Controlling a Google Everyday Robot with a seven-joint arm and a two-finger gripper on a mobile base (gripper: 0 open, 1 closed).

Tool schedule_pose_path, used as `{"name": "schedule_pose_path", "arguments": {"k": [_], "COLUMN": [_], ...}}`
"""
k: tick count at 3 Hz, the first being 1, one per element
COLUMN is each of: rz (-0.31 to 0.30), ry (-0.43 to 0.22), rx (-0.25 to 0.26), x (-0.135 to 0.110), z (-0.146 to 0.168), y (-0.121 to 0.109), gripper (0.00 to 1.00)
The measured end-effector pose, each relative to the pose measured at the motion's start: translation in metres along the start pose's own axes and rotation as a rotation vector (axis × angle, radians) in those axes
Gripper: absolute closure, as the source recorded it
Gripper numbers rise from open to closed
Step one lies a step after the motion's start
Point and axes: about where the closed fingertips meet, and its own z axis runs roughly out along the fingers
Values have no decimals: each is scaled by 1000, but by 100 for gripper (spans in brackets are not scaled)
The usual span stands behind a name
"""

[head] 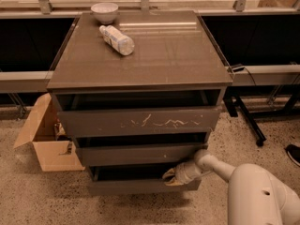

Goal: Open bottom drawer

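Note:
The dark grey-brown cabinet [140, 55] has three handleless drawers. The top drawer [140, 122] has white scratches on its front. The plain middle drawer [136, 153] sits under it. The bottom drawer [136, 185] is the lowest, with a plain low front panel, and stands pulled out a little, with a dark gap above its front. My gripper [171, 177] is at the right part of the bottom drawer's top edge, reaching in from the lower right on the white arm [243, 186].
A white bowl [104, 11] and a plastic bottle [116, 40] lying on its side rest on the cabinet top. An open cardboard box [47, 142] stands on the floor to the left. Black table legs [246, 121] stand to the right. The floor is speckled.

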Motion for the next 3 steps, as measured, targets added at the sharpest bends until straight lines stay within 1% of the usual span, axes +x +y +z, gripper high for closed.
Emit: {"name": "schedule_pose_path", "arguments": {"k": [1, 2, 3], "rz": [0, 0, 0], "ry": [0, 0, 0], "rx": [0, 0, 0], "x": [0, 0, 0], "z": [0, 0, 0], "y": [0, 0, 0], "gripper": [26, 0, 0]}}
